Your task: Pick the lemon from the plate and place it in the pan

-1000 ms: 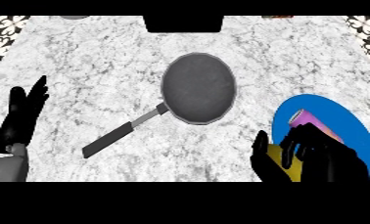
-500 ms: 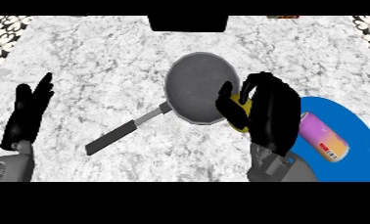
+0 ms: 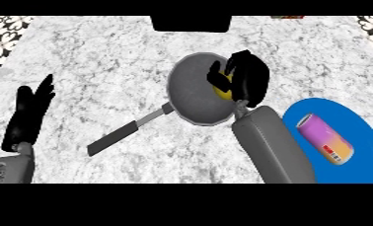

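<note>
Overhead, the right hand (image 3: 246, 76) curled around the yellow lemon (image 3: 221, 92), holding it over the right side of the grey pan (image 3: 191, 96) at frame centre. At lower right, a purple can (image 3: 326, 138) lay on the blue plate (image 3: 302, 114). The left hand (image 3: 27, 112) rested open at the left edge, fingers up.

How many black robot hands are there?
2. The left hand rests open at the counter's left edge; the right hand is over the pan, curled round the lemon.
</note>
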Robot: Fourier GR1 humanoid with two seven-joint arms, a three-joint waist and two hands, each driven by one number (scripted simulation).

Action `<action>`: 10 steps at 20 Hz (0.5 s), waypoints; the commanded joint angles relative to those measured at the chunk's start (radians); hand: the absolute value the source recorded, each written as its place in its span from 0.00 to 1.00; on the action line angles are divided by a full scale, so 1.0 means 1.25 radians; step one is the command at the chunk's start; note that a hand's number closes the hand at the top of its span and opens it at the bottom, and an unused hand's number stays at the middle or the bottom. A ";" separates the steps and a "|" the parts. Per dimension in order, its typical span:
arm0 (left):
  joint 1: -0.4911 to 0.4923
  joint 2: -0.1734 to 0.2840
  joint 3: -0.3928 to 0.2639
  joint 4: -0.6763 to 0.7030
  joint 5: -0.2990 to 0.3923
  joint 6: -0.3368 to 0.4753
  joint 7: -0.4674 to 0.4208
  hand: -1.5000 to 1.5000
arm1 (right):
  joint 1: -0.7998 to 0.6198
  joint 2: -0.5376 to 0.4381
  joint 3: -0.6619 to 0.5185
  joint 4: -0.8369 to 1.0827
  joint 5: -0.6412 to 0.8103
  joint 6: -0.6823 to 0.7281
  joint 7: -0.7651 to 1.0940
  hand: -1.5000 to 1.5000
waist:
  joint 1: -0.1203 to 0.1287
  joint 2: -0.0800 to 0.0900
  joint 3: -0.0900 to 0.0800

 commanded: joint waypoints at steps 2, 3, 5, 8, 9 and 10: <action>-0.016 -0.018 -0.015 0.008 -0.017 0.012 0.001 0.50 | -0.123 0.001 -0.038 0.273 -0.134 -0.131 -0.100 1.00 | 0.007 0.002 0.000; -0.038 0.009 0.006 0.024 -0.005 -0.004 -0.001 0.50 | -0.128 0.001 -0.011 0.302 -0.175 -0.179 -0.107 1.00 | 0.015 0.005 0.000; -0.052 -0.011 -0.015 0.014 -0.016 0.007 0.032 0.50 | -0.114 0.001 -0.040 0.313 -0.259 -0.235 -0.189 1.00 | 0.018 0.008 0.001; -0.034 -0.012 -0.017 0.035 -0.019 -0.001 -0.025 0.50 | -0.177 0.001 -0.039 0.405 -0.365 -0.260 -0.224 0.00 | 0.037 0.014 0.001; -0.037 -0.016 -0.023 -0.008 -0.012 -0.005 0.015 0.50 | -0.182 0.001 -0.036 0.422 -0.401 -0.275 -0.242 0.00 | 0.045 0.013 0.002; -0.053 -0.002 -0.022 0.002 -0.011 -0.020 0.028 0.50 | -0.200 0.001 -0.025 0.461 -0.431 -0.265 -0.261 0.00 | 0.041 0.012 0.002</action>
